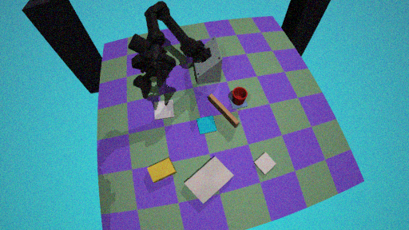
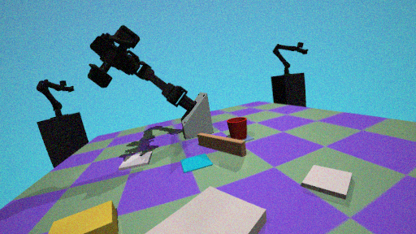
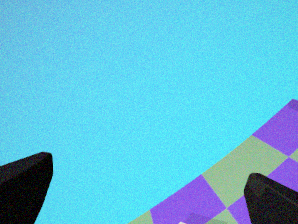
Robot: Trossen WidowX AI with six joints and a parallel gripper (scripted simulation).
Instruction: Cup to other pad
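Red cup (image 1: 240, 95) at 3 o'clock of gripper (image 1: 159, 97): light, rigid, tippy; grasp mid-wall; jaws open, empty.

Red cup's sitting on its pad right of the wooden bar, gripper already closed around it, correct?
Not quite. The cup does sit on its pad right of the bar, but the gripper isn't on it: the top view shows it open, hanging above the white pad far to the cup's left.

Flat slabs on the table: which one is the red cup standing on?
The small blue-grey pad right behind the wooden bar. The red cup stands only there; the white, cyan, yellow and grey slabs carry nothing.
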